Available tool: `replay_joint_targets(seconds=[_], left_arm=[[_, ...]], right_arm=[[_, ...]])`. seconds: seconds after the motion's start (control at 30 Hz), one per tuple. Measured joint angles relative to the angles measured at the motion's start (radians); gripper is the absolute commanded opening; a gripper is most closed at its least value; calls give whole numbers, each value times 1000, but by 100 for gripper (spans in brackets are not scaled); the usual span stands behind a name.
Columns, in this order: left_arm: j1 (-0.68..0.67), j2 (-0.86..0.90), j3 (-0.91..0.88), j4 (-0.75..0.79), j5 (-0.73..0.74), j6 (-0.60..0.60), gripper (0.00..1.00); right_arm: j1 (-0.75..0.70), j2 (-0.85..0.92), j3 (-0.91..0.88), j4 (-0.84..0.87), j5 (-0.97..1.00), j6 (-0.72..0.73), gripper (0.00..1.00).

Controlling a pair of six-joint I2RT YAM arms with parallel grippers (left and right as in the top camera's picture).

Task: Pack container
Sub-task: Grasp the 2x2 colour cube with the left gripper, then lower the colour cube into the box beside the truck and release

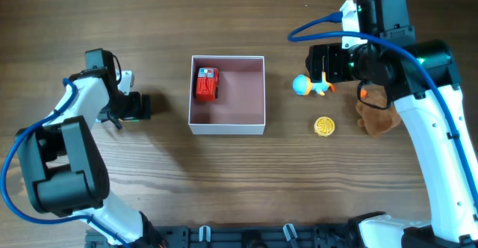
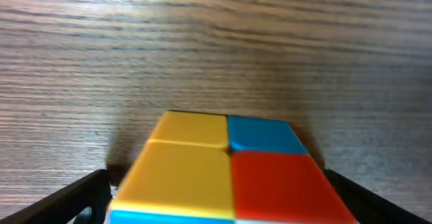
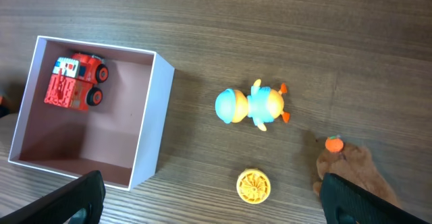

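Reaching low over the wooden table (image 1: 246, 181), left gripper (image 1: 137, 106) open around a glossy colour-tiled cube (image 2: 223, 173), right gripper (image 1: 320, 63) spread wide, empty, square white-walled container (image 1: 228, 126) between them holding a red truck (image 1: 207, 83).

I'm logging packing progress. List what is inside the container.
Inside the container only a red toy truck lies, in its far left corner. The rest of the pink floor shows bare; nothing covers it.

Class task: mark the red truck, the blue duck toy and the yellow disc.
red truck (image 1: 207, 84), overhead view, its roof.
blue duck toy (image 3: 251, 106), right wrist view, its body.
yellow disc (image 1: 324, 126), overhead view, its centre.
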Motion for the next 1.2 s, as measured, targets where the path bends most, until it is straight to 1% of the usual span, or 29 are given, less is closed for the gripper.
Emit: replay_joint_targets(seconds=[0.03,0.1,0.17,0.23,0.3,0.37,0.47,0.5,0.57,0.67,0.7,0.77,0.87,1.0,1.07,1.13,1.2], left_arm=[[3,0,0,3,0,-9,85],[3,0,0,4,0,-16,66],[3,0,0,-1,4,-29,65],[3,0,0,-4,3,-29,59],[3,0,0,-8,4,-30,46],[3,0,0,-10,4,-28,28],[3,-1,0,-10,4,-34,28],[3,-1,0,-10,4,-34,25],[3,-2,1,-19,3,-35,12],[3,-20,15,-72,4,-35,8],[3,-37,37,-113,4,-36,7],[-2,-86,76,-160,3,-36,4],[-41,-195,140,-220,3,-41,4],[-180,-375,215,-247,4,-98,4],[-321,-470,225,-238,7,-162,4],[-425,-507,229,-217,11,-204,4],[-522,-509,233,-174,14,-257,4]], right_arm=[[0,0,0,0,0,0,100],[0,0,0,-4,0,0,100],[0,0,0,-4,0,0,100],[0,0,0,-4,0,0,100],[0,0,0,-5,0,0,100],[0,0,0,-5,0,0,100],[0,0,0,-7,0,0,100],[0,0,0,-7,0,0,100],[0,0,0,-7,0,0,100],[0,0,0,-7,0,0,100],[0,0,0,-7,0,0,100],[0,0,0,-6,0,-6,100],[0,0,0,-7,0,-11,100],[0,0,0,-7,39,-11,100],[-6,0,0,-5,65,-1,100],[-24,-2,0,0,73,6,100],[-66,-16,0,0,82,27,100]])
